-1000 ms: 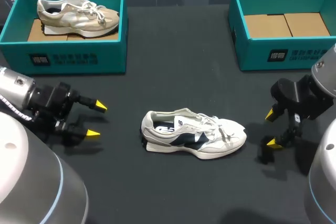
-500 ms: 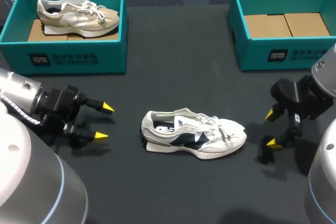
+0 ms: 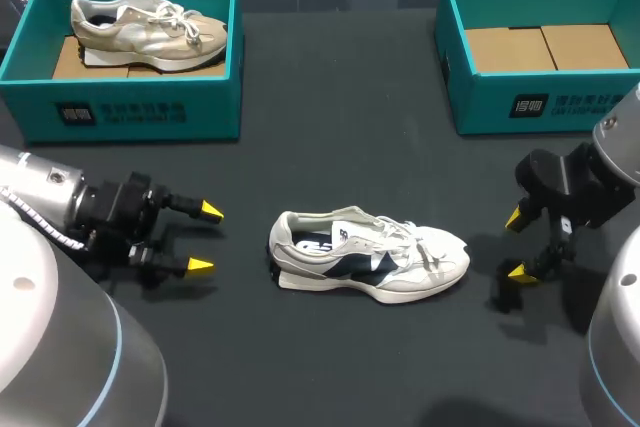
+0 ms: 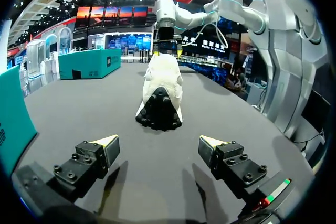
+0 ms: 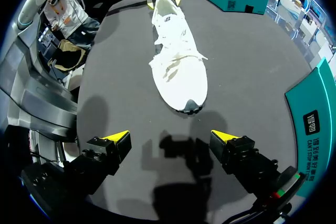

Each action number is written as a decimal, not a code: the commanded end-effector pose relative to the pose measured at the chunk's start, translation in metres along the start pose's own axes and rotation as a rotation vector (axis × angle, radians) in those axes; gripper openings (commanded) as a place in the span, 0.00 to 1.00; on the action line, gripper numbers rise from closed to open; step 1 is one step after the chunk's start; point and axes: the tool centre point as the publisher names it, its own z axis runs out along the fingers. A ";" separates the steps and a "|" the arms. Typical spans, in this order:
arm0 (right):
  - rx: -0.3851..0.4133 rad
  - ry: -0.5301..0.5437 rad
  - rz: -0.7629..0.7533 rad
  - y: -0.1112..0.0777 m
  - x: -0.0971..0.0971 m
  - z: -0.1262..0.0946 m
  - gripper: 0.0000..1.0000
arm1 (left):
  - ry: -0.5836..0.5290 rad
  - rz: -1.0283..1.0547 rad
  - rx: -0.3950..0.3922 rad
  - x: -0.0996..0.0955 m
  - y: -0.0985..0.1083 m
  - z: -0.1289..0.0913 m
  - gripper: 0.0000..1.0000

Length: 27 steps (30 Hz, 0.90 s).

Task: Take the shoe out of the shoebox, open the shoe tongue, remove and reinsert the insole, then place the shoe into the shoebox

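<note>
Shoe out of its box; the rest looks undone.
The shoe [image 3: 370, 257] lies mid-desk between the left tool [image 3: 205, 238] and right tool [image 3: 515, 244], both spread and empty; tongue, insole and return to the shoebox [image 3: 540, 107] remain.

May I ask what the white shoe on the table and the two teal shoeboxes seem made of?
White shoe: probably matte fabric or suede, soft creased toe; dark lugged sole looks rubbery. Left shoebox and right shoebox: likely cardboard, matte teal print, plain brown flaps inside.
</note>
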 end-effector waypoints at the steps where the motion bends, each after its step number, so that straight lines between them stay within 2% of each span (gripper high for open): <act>1: 0.001 -0.002 0.000 0.000 0.001 0.000 1.00 | -0.023 0.012 -0.001 -0.001 -0.001 0.014 1.00; 27: 0.001 -0.002 0.000 0.000 0.001 0.000 1.00 | -0.101 0.065 0.023 0.002 -0.016 0.054 1.00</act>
